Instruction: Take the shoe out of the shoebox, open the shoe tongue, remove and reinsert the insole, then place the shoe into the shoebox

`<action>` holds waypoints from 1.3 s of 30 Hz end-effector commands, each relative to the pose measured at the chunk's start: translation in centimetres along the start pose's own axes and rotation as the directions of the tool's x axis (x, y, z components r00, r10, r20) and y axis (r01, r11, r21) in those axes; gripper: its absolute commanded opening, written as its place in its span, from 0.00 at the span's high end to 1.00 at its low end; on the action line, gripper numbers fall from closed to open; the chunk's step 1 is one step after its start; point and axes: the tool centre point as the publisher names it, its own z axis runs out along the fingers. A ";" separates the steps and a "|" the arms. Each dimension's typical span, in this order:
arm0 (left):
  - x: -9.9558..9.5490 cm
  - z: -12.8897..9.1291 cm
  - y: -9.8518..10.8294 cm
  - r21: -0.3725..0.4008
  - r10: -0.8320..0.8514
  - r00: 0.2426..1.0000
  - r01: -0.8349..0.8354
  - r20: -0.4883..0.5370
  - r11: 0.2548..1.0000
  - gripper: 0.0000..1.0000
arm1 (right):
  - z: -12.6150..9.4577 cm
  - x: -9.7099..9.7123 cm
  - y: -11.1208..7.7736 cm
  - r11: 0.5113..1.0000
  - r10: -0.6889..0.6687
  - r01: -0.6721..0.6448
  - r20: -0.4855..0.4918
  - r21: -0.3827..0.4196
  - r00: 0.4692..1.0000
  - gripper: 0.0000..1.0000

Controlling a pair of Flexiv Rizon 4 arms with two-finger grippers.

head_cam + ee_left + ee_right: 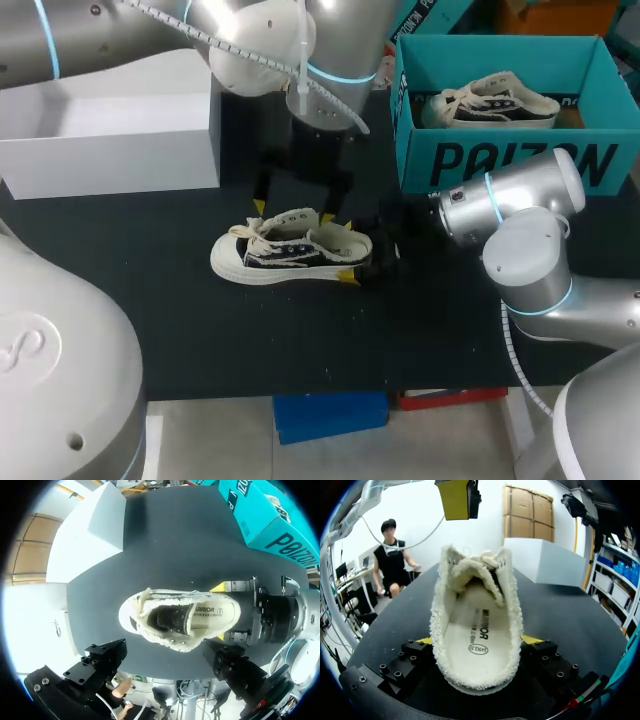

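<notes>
The table (200, 330) has 1 black matte surface that spans the head view from side to side. Its near edge runs straight across the lower part of that view. 1 white box (110, 130) stands on the far-left part of the table; its walls are plain. In the right wrist view the box sits at the far edge. Lighting is even: the box faces are bright and the surface is uniformly dark.
</notes>
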 end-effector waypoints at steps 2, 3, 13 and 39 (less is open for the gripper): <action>0.2 -0.1 -0.1 -0.003 -0.001 1.000 0.001 0.004 1.000 0.00 | 0.4 0.0 -0.3 1.000 0.001 -0.001 0.001 0.001 1.000 1.00; 0.3 0.2 0.0 0.010 -0.001 0.999 0.000 0.036 1.000 0.00 | 0.4 0.0 -0.3 1.000 0.001 -0.001 0.001 0.001 1.000 1.00; 2.8 2.8 0.3 0.031 -0.082 0.992 0.079 0.097 0.996 0.00 | 0.4 0.0 -0.3 1.000 0.001 -0.001 0.001 0.001 1.000 1.00; 2.5 6.7 -2.1 0.041 -0.040 0.952 0.029 0.304 0.999 0.00 | 0.4 0.0 -0.3 1.000 0.001 -0.001 0.001 0.001 1.000 1.00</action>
